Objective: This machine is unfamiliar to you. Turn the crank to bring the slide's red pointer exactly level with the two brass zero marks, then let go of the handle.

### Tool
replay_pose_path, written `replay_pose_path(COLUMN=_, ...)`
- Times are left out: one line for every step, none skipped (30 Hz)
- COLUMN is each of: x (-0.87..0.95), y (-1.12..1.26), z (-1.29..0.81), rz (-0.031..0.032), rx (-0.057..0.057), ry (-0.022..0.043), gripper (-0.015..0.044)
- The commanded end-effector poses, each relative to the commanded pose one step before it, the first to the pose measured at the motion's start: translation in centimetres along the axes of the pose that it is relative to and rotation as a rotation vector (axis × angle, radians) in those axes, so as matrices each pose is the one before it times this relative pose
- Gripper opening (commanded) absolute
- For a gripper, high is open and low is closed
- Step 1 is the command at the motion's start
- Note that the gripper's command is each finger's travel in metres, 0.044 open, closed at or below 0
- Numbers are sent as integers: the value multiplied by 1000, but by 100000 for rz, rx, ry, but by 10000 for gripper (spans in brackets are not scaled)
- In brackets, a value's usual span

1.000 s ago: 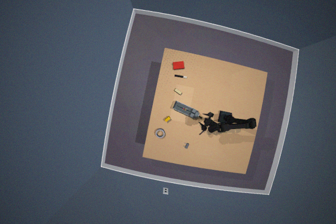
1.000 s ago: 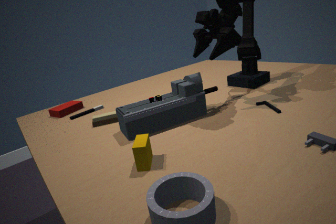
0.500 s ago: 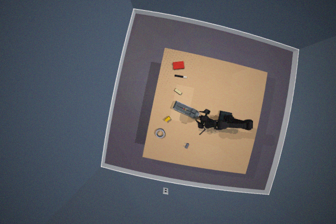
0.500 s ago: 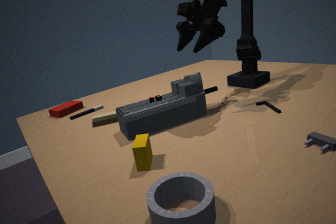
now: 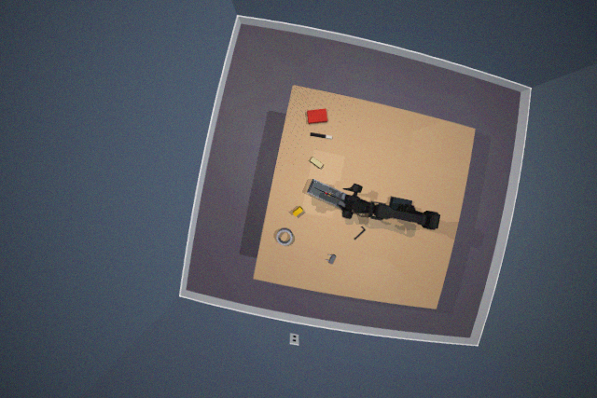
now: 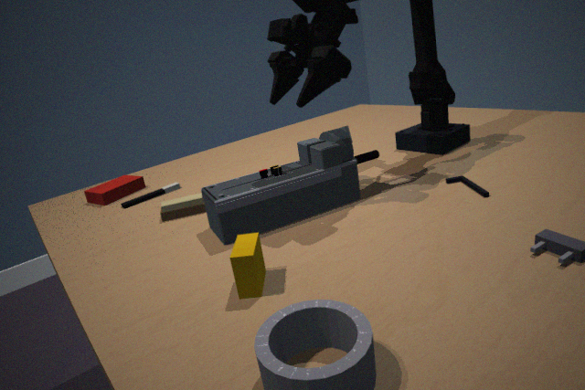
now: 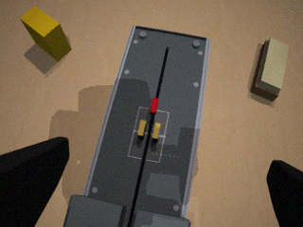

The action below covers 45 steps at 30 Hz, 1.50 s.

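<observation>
The grey machine (image 5: 320, 189) (image 6: 288, 208) (image 7: 175, 85) stands on the table, a dark slot along its top. In the wrist view the red pointer (image 7: 154, 105) (image 6: 263, 173) sits on the slot, beyond the two brass marks, nearer the machine's far end and not level with them. The brass marks, left (image 7: 142, 129) and right (image 7: 156, 130), flank the slot. The black crank handle (image 6: 367, 156) sticks out at the machine's arm-side end; it is out of the wrist view. My gripper (image 6: 285, 104) (image 7: 169, 160) is open and empty, high above the machine, clear of the handle.
A yellow block (image 5: 298, 212) (image 6: 248, 267) (image 7: 46, 33) and a grey ring (image 5: 277, 241) (image 6: 264, 353) stand on one side. A pale block (image 5: 316, 162) (image 7: 272, 68), a marker (image 5: 318, 135) and a red box (image 5: 316, 116) lie on the other. A hex key (image 5: 360, 233) and grey bracket (image 5: 332, 258) lie nearby.
</observation>
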<state>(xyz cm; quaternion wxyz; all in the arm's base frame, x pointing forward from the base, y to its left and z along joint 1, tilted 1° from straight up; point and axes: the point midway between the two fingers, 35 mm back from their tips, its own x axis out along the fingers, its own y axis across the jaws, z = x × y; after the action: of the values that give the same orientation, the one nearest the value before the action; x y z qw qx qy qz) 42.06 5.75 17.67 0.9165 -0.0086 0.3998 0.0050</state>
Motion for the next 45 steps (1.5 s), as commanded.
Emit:
replay_pose_path(x=2429, y=10, z=-2079, rz=783, rx=-879, ry=1784, gripper=440)
replay_pose_path(x=382, y=-1, z=-384, rz=-1, rx=-1, ry=5, gripper=440)
replay_pose_path(x=225, y=-1, z=-234, rz=0, rx=0, ry=4, gripper=440)
replay_pose_path(x=0, y=0, z=0, rz=0, rx=0, ry=0, gripper=440)
replay_pose_path(x=0, y=0, z=0, rz=0, rx=0, ry=0, gripper=440)
replay_pose_path(x=0, y=0, z=0, rz=0, rx=0, ry=0, gripper=440)
replay_pose_path(x=0, y=0, z=0, rz=0, rx=0, ry=0, gripper=440)
replay_pose_path(x=0, y=0, z=0, rz=0, rx=0, ry=0, gripper=440)
replay_pose_path(x=0, y=0, z=0, rz=0, rx=0, ry=0, gripper=440)
replay_pose_path(x=0, y=0, z=0, rz=0, rx=0, ry=0, gripper=440)
replay_pose_path(x=0, y=0, z=0, rz=0, rx=0, ry=0, gripper=440)
replay_pose_path(x=0, y=0, z=0, rz=0, rx=0, ry=0, gripper=440)
replay_pose_path(x=0, y=0, z=0, rz=0, rx=0, ry=0, gripper=440)
replay_pose_path(x=0, y=0, z=0, rz=0, rx=0, ry=0, gripper=440)
replay_pose_path(x=0, y=0, z=0, rz=0, rx=0, ry=0, gripper=440)
replay_pose_path(x=0, y=0, z=0, rz=0, rx=0, ry=0, gripper=440)
replay_pose_path(x=0, y=0, z=0, rz=0, rx=0, ry=0, gripper=440)
replay_pose_path(x=0, y=0, z=0, rz=0, rx=0, ry=0, gripper=440)
replay_pose_path(x=0, y=0, z=0, rz=0, rx=0, ry=0, gripper=440)
replay_pose_path(x=0, y=0, z=0, rz=0, rx=0, ry=0, gripper=440)
replay_pose_path(x=0, y=0, z=0, rz=0, rx=0, ry=0, gripper=440)
replay_pose_path(x=0, y=0, z=0, rz=0, rx=0, ry=0, gripper=440)
replay_pose_path(x=-80, y=-9, z=85, rz=-40, rx=7, ry=-38, gripper=440)
replay_pose_path(x=-235, y=-21, z=246, rz=-98, rx=21, ry=-86, gripper=440)
replay_pose_path(x=-383, y=-20, z=384, rz=-103, rx=40, ry=-63, gripper=440)
replay_pose_path(x=-489, y=-28, z=468, rz=-128, rx=50, ry=-76, gripper=440)
replay_pose_path(x=-491, y=-19, z=445, rz=-88, rx=53, ry=-21, gripper=440)
replay_pose_path(x=-500, y=-18, z=428, rz=-74, rx=54, ry=0, gripper=440)
replay_pose_path(x=-500, y=-9, z=404, rz=-34, rx=56, ry=54, gripper=440)
replay_pose_path(x=-510, y=-11, z=390, rz=-31, rx=56, ry=60, gripper=440)
replay_pose_path(x=-418, y=-10, z=304, rz=-25, rx=45, ry=50, gripper=440)
replay_pose_path(x=-254, y=-7, z=179, rz=-15, rx=27, ry=30, gripper=440)
replay_pose_path(x=0, y=0, z=0, rz=0, rx=0, ry=0, gripper=440)
replay_pose_path(x=-75, y=60, z=-66, rz=-49, rx=60, ry=-19, gripper=440)
replay_pose_path(x=-225, y=177, z=-199, rz=-147, rx=180, ry=-61, gripper=440)
replay_pose_path(x=-373, y=285, z=-336, rz=-244, rx=300, ry=-112, gripper=440)
replay_pose_path(x=-459, y=335, z=-426, rz=-299, rx=374, ry=-157, gripper=440)
replay_pose_path(x=-455, y=315, z=-435, rz=-295, rx=376, ry=-178, gripper=440)
replay_pose_path(x=-450, y=294, z=-443, rz=-291, rx=377, ry=-199, gripper=440)
replay_pose_path(x=-445, y=273, z=-450, rz=-285, rx=379, ry=-219, gripper=440)
replay_pose_path(x=-439, y=252, z=-457, rz=-279, rx=380, ry=-239, gripper=440)
replay_pose_path(x=-433, y=231, z=-463, rz=-272, rx=383, ry=-260, gripper=440)
replay_pose_path(x=-426, y=211, z=-468, rz=-265, rx=385, ry=-280, gripper=440)
replay_pose_path(x=-418, y=191, z=-471, rz=-257, rx=386, ry=-299, gripper=440)
replay_pose_path(x=-412, y=171, z=-476, rz=-249, rx=390, ry=-319, gripper=440)
